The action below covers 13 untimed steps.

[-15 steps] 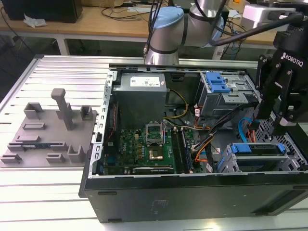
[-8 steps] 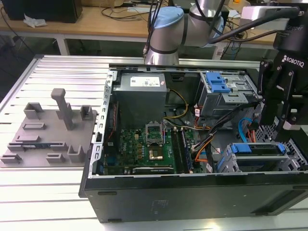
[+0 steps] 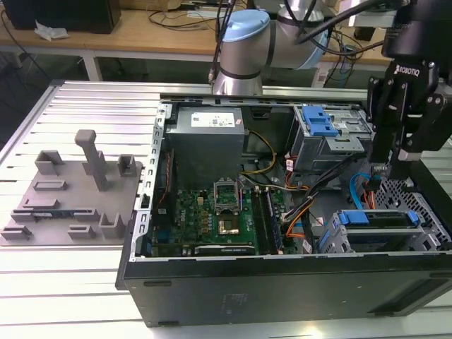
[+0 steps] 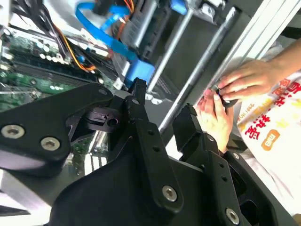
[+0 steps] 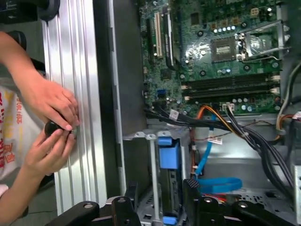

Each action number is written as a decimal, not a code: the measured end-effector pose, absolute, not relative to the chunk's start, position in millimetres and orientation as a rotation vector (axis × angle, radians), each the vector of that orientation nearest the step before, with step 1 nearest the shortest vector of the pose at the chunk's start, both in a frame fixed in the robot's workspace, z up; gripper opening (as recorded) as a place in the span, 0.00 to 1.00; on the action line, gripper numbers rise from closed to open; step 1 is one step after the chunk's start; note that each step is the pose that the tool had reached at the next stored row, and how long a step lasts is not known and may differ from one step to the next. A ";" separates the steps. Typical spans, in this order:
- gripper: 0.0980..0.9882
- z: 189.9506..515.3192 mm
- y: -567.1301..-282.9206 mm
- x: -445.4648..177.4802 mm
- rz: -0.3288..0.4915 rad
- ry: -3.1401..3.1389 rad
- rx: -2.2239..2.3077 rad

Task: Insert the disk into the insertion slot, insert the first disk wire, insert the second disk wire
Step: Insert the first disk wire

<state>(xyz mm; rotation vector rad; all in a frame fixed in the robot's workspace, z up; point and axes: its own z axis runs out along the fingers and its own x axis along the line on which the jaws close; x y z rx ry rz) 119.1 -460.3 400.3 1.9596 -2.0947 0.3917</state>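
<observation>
Left in the exterior view, a green motherboard point(image 3: 212, 212) lies in the open black computer case point(image 3: 282, 296). Rightward, the disk point(image 3: 378, 219), bright blue plastic frame showing, sits in the grey perforated sheet-metal insertion slot point(image 3: 427, 212). The black gripper point(image 5: 161, 190) hangs just above, fingers spread, empty!

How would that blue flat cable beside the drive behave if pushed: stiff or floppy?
Probably bendy but springy: in the first wrist view the blue cable lies in a smooth curved loop, not limp. Likely light, since it is a thin ribbon. A nudge would probably shift it, as its loop looks free.
</observation>
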 end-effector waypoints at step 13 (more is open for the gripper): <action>0.46 387.5 -430.7 161.1 0.421 -2.125 1.924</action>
